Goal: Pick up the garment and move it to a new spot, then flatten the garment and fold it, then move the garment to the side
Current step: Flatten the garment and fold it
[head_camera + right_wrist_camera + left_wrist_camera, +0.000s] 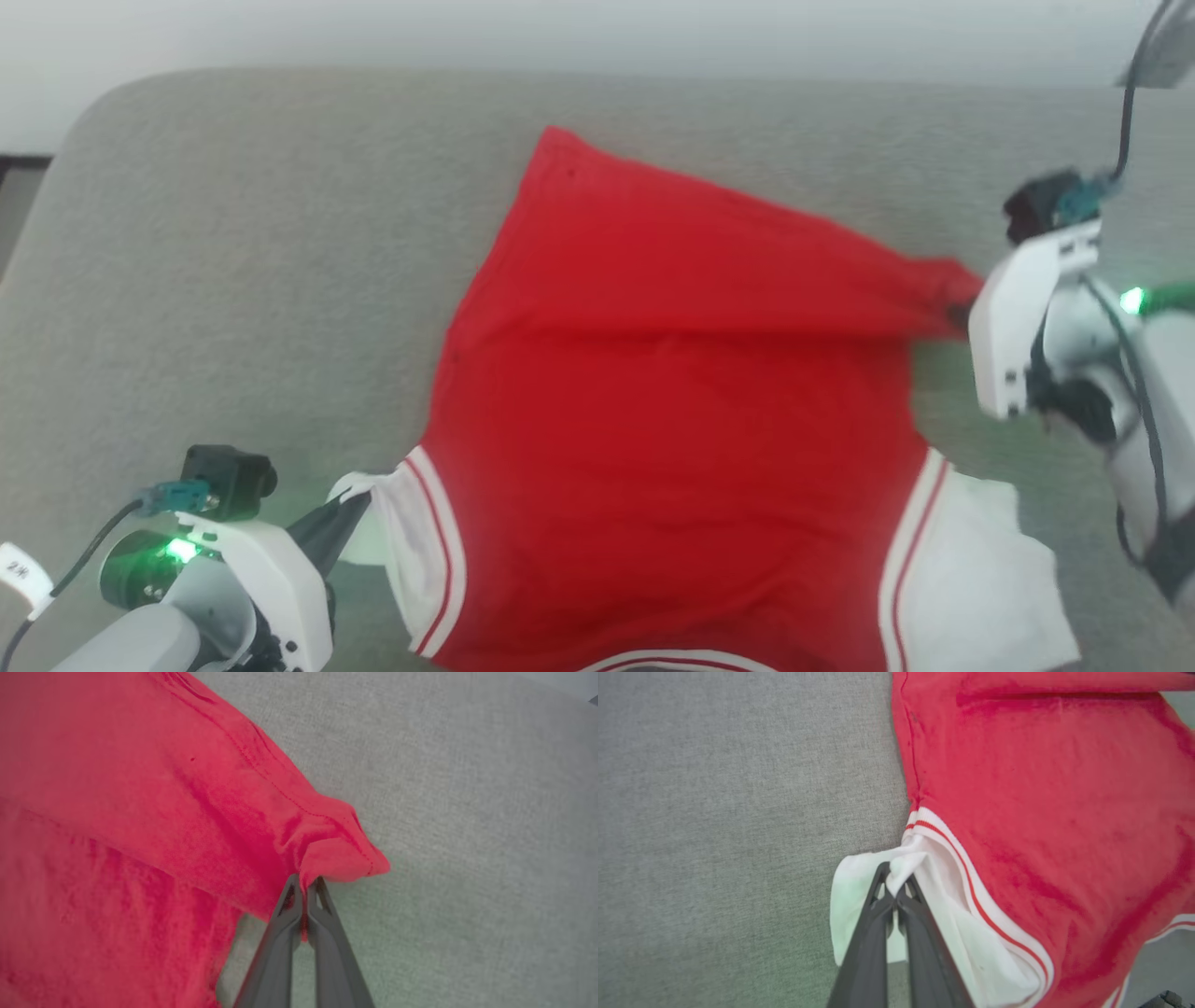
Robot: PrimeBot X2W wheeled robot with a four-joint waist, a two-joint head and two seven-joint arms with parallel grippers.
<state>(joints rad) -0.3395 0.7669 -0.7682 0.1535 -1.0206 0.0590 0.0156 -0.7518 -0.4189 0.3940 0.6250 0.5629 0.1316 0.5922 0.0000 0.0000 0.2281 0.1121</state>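
The garment [672, 411] is a red shirt with white sleeves and striped trim, spread plain side up on a grey fabric surface [233, 261]. Its lettering is hidden. My left gripper [359, 509] at the lower left is shut on the white left sleeve [859, 882], with cloth pinched between the fingertips. My right gripper [306, 884] is shut on the red hem corner [345, 858] at the right, and the hem is pulled up into a taut ridge toward it. In the head view the right wrist housing [1018, 317] covers that grip.
The grey surface has a rounded far-left corner [103, 121] and a far edge against a pale wall. Bare grey fabric lies left of the shirt and beyond it. The right white sleeve [980, 569] lies flat at the lower right.
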